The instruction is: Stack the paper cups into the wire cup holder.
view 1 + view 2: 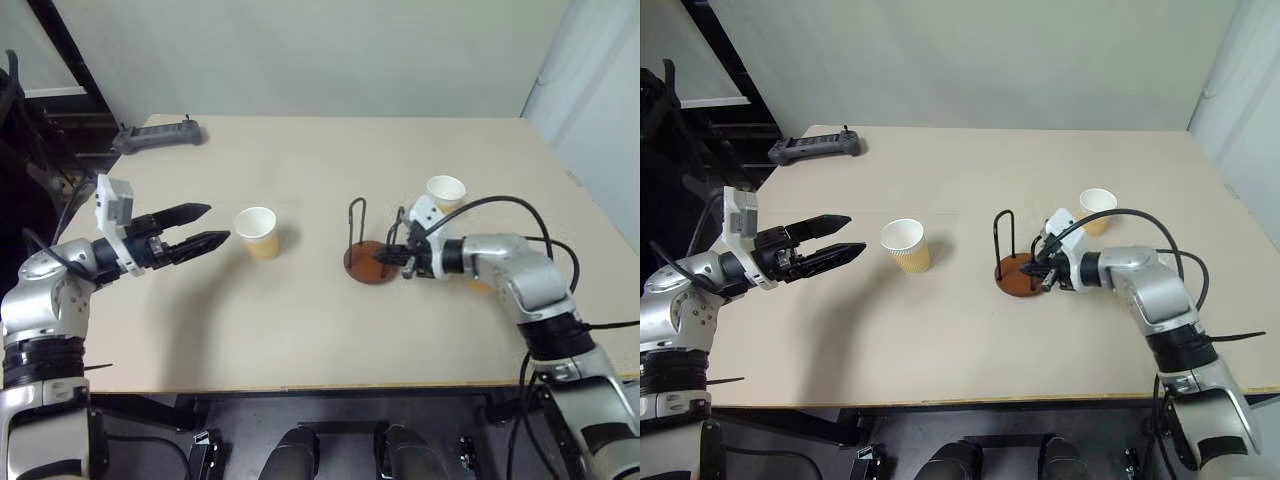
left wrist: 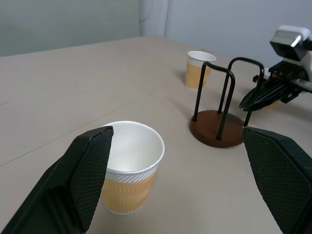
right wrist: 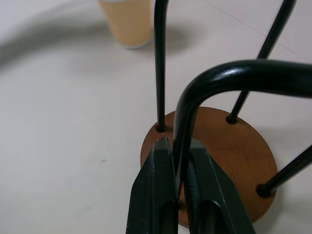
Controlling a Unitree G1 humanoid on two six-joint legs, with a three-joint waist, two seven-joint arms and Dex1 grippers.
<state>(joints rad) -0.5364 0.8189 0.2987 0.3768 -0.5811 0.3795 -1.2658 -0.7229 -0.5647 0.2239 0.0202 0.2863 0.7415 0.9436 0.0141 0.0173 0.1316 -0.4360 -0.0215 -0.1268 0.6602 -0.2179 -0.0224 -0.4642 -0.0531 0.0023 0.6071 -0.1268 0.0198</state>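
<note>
The wire cup holder (image 1: 372,252) stands upright near the middle of the pale table (image 1: 300,340), its round reddish-brown base flat on the surface and its two dark wire loops rising from it, with no cup between them. The right gripper (image 1: 393,257) is at the holder's right side, and in the right wrist view its two black fingers (image 3: 155,195) are pinched narrow on one leg of the nearer wire loop, well above the base. One paper cup (image 1: 257,232) stands upright to the left of the holder, well apart from it, mouth up, white inside and tan-orange lower down. A second paper cup (image 1: 446,192) stands upright behind the right gripper, toward the far right of the table, near the holder but not touching it. The left gripper (image 1: 208,227) hangs level just left of the nearer cup, its fingers spread wide and empty, pointing at the cup without touching it. A dark handheld controller (image 1: 157,135) lies at the far left corner of the table, well apart from everything else
</note>
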